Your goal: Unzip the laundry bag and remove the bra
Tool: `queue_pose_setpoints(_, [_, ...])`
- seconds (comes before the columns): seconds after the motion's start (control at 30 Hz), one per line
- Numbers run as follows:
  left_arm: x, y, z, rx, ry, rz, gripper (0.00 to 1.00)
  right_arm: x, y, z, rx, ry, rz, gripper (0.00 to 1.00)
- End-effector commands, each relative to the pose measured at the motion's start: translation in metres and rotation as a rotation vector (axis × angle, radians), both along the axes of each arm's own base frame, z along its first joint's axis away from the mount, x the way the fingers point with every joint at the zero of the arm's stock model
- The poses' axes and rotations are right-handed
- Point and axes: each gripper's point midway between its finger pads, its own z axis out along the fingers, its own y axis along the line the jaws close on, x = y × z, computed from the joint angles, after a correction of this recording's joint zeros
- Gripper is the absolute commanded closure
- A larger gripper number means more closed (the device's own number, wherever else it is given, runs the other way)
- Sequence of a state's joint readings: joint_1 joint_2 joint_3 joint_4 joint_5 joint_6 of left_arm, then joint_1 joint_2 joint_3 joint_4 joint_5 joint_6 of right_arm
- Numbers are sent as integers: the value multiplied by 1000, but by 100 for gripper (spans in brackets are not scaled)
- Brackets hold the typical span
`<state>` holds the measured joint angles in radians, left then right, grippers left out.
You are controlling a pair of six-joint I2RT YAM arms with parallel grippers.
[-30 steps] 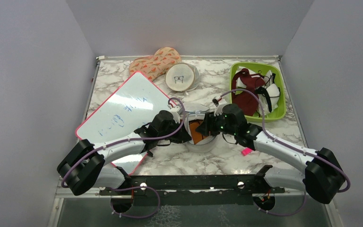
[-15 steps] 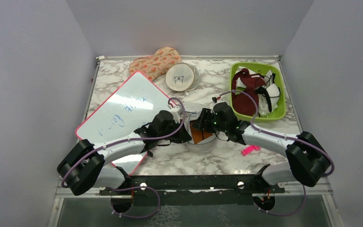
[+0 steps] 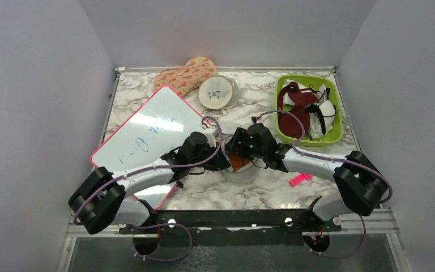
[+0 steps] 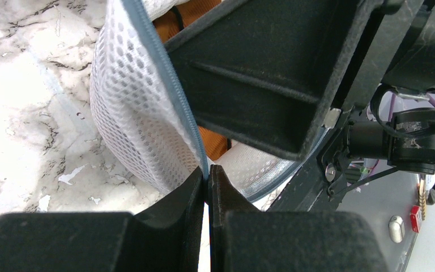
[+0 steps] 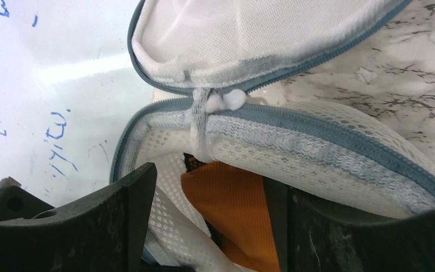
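The white mesh laundry bag (image 3: 248,173) lies mid-table between both grippers, its grey-blue zip open and its lid (image 5: 249,34) folded back. The orange bra (image 3: 238,163) shows inside the opening. My left gripper (image 4: 207,173) is shut on the bag's grey-blue zip rim (image 4: 164,62); in the top view it (image 3: 222,161) sits at the bag's left side. My right gripper (image 5: 209,226) is open and reaches into the bag, with the orange bra (image 5: 232,209) and mesh between its fingers (image 5: 130,215). In the top view it (image 3: 239,154) covers the bag's top.
A red-edged whiteboard (image 3: 147,130) lies left of the bag. A beige round pouch with a drawing (image 3: 216,93) and an orange patterned pouch (image 3: 184,73) lie at the back. A green tray (image 3: 303,76) holds a dark red garment (image 3: 297,107). A pink object (image 3: 300,179) lies on the right.
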<state>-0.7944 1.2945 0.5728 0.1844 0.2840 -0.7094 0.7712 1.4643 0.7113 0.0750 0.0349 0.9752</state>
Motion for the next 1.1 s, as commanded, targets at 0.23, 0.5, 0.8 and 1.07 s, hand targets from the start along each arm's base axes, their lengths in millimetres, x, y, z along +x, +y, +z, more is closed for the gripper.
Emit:
queue_pose_setpoints(0.23, [-5,-11,6,-32,-8,-37,100,18,-12,-17,-128,-41,-183,39])
queue_pose_setpoints(0.5, [-8,-11,6,-30,-9,-37,100,9,-10,-5,-91,-51,-156,60])
queue_pose_setpoints(0.8, [-6,-5,5,2,-28,-27,100,-5,-34,34,-113,-158,-110,99])
queue_pose_setpoints(1.07, [-5,-5,21,-28,-48,-12,100,-12,-42,29,-141,-205,-64,99])
